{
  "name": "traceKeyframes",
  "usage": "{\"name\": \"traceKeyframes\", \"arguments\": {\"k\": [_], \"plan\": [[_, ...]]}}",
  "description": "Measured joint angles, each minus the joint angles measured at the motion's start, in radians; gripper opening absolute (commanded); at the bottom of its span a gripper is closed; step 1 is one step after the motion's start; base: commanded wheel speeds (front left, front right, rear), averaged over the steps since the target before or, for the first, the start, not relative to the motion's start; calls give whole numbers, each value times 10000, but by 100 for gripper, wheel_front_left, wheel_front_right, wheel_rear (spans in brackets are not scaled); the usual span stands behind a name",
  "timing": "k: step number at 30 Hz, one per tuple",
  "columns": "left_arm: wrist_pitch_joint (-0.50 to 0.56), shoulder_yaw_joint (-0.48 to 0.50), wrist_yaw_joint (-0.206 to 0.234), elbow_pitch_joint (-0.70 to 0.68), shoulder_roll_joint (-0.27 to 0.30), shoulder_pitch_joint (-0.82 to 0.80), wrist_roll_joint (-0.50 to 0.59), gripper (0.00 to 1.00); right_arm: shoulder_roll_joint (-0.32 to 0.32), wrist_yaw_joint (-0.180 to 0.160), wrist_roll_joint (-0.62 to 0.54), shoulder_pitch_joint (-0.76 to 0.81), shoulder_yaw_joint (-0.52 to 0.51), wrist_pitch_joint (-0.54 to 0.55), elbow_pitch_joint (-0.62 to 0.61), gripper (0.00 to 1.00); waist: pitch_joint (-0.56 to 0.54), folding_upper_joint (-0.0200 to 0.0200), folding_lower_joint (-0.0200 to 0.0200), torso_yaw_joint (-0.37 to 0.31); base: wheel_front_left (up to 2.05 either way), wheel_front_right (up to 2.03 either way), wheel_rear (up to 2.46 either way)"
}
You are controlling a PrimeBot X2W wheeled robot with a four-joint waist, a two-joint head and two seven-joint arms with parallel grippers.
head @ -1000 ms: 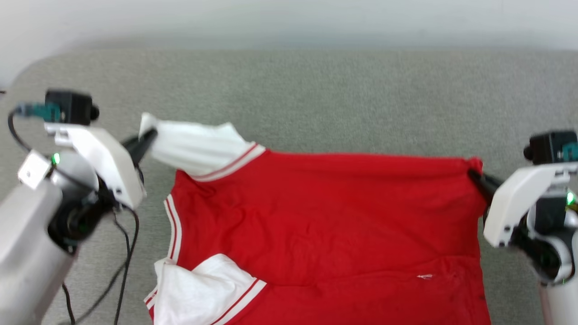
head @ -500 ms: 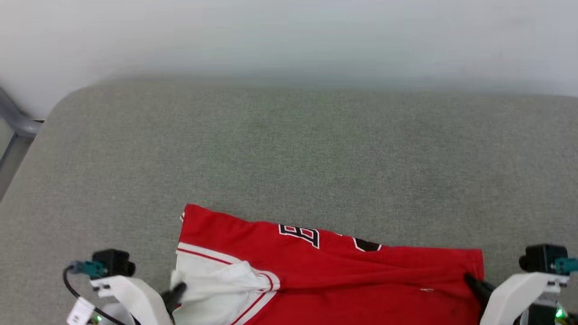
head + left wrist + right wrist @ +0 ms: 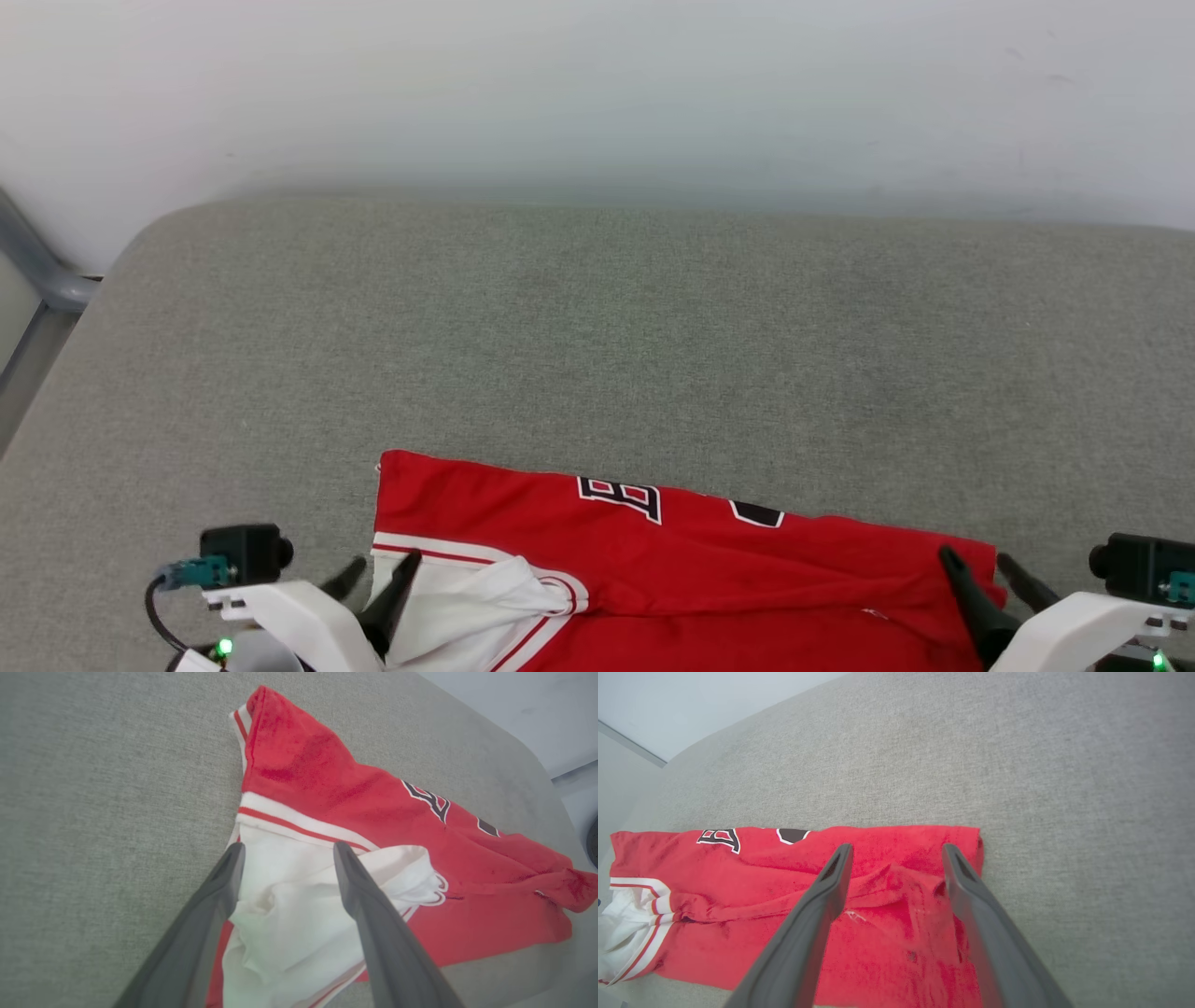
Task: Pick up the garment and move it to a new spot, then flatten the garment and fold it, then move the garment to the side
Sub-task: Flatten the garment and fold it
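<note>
Garment (image 3: 709,569), a bright red T-shirt with white stripe-trimmed sleeves and black-and-white lettering, lies folded in a long band on the near part of the grey fabric-covered bench (image 3: 597,355). The left tool (image 3: 386,558) has its fingers spread apart over the white sleeve. The right tool (image 3: 974,554) has its fingers spread over the red end corner.

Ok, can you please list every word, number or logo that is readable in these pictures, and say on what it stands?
"B": block letter, black with white outline, on the red garment near its far edge.
Unreadable: black mark beside it, cut off by a fold.
Unreadable: white logo on the garment, too small.
No other text is visible.
</note>
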Motion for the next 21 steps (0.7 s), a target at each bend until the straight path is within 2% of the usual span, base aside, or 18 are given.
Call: {"name": "traceKeyframes", "arguments": {"k": [4,6,10,16,17,21], "plan": [[-777,211,234,-226,4,-229,514,100,0,0,-337,-40,-213,-117,-303,100,-80,0,0,-41,0,0,0],[-1659,466,474,-508,-33,-453,1026,100,4,0,-598,-129,-420,-21,-569,100,-99,0,0,-43,0,0,0],[-2314,650,658,-792,-77,-599,1555,100,10,0,-805,-222,-665,167,-884,100,-72,0,1,-26,0,0,0],[-2719,1168,1106,-1511,-301,-736,2961,100,-38,0,-1254,-277,-1099,897,-1315,100,84,0,1,64,0,0,0],[-2731,1379,1202,-1751,-410,-688,3371,100,-127,0,-1348,-183,-1143,1407,-1358,100,168,0,1,105,0,0,0],[-2734,1779,1285,-2199,-663,-504,3921,100,-267,0,-1411,42,-1101,2182,-1356,100,329,0,1,181,0,0,0]]}}
